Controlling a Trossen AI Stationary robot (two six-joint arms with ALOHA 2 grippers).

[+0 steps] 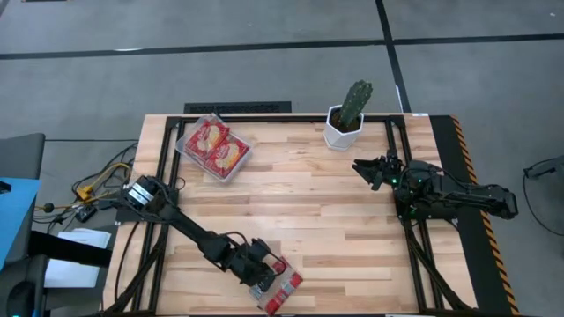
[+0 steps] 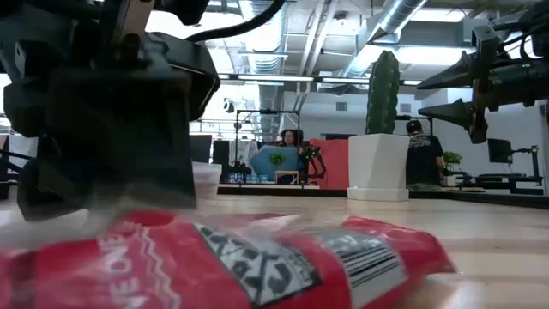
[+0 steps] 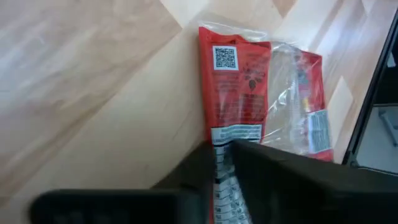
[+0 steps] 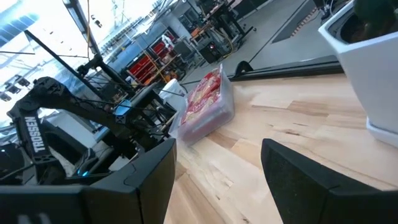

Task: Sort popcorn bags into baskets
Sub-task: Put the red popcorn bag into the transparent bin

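Roughly midway: two popcorn bags (image 1: 218, 146) already in basket (image 1: 188, 132) left of cactus pot (image 1: 342, 129); one more bag (image 1: 280, 292) far from pot at near bench (image 1: 317, 202) edge, left end effector (image 1: 262, 275) pinching it; right end effector (image 1: 364, 167) idle, open, beside pot.

The pale wooden slatted table (image 1: 335, 202) carries a clear plastic tray (image 1: 214, 146) at its far-left corner, a white faceted cactus pot (image 1: 343, 129) by the far edge, and a red popcorn packet (image 1: 280, 289) at the near edge.

Even, bright overhead light w/ soft shadows on tabletop (image 1: 335, 202); low view's near popcorn bag (image 2: 223, 257) blurred; ceiling lamps glare.
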